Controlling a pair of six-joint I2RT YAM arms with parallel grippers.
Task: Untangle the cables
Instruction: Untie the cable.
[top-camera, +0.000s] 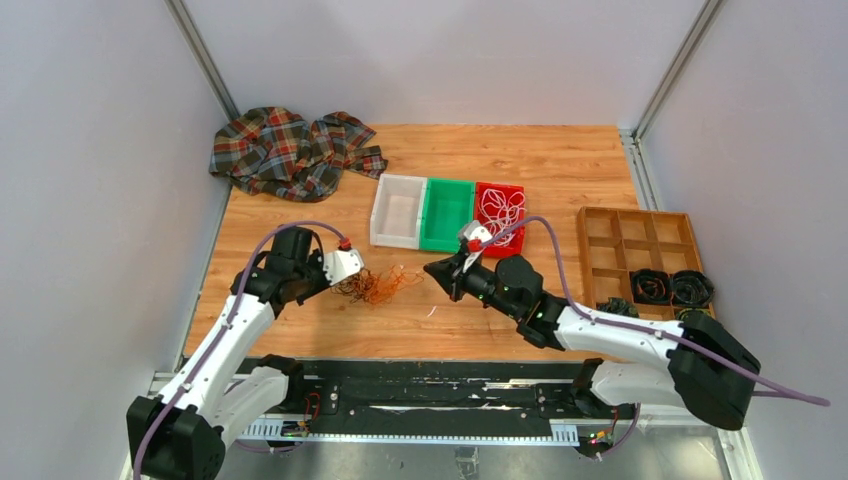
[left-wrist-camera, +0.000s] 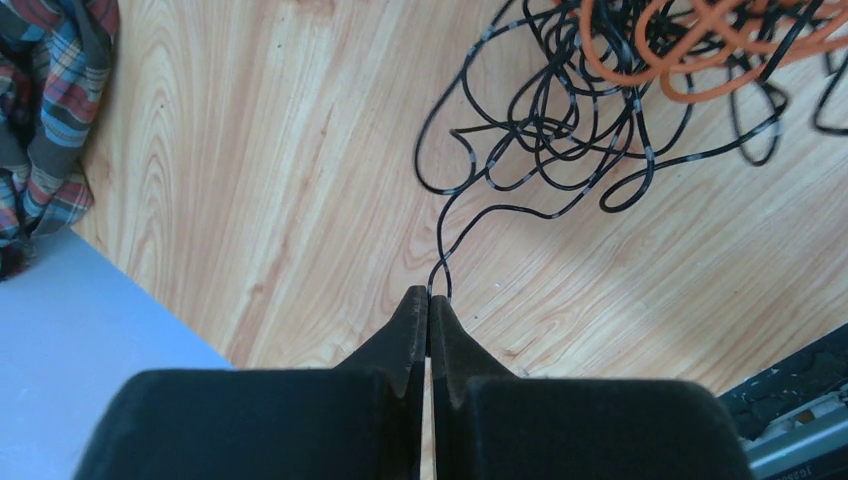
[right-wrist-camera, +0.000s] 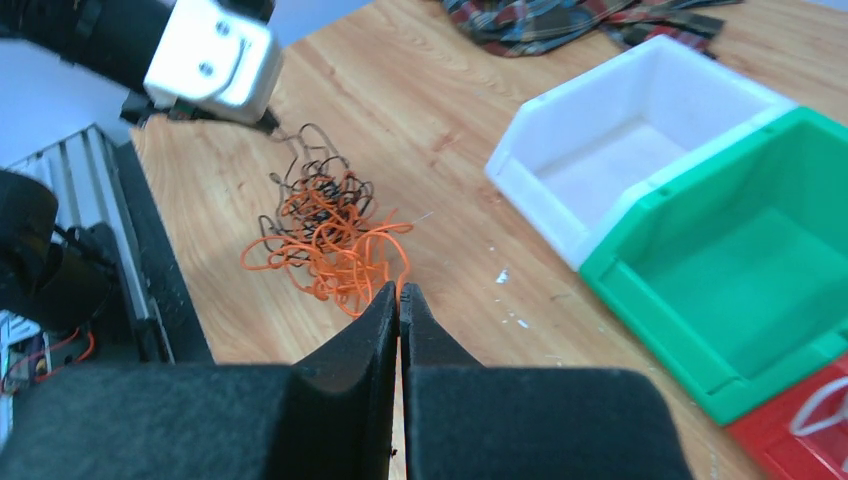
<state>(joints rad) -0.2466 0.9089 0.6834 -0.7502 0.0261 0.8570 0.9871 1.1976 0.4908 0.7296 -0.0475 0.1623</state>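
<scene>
Top view: the tangle of cables (top-camera: 378, 285) lies on the table (top-camera: 560, 170) left of centre, towards the near edge. The left gripper (top-camera: 358, 270) is at its left side and the right gripper (top-camera: 434, 268) just to its right. Bare wood runs right of the tangle, and the white bin (top-camera: 398, 210) stands beyond it on the far side.

Left wrist view: the jaws are pressed together on a strand of the black cable (left-wrist-camera: 540, 130), which leads into the knot under the orange cable (left-wrist-camera: 690, 50). The table's left edge is close behind, so there is little room to pull leftward.

Right wrist view: the jaws are closed, with the tips at the fringe of the orange loops. I cannot tell whether a strand is caught. The step in hand looks like drawing orange from black. The next move probably calls for a quick pull toward the bins, while the left lets go.
</scene>
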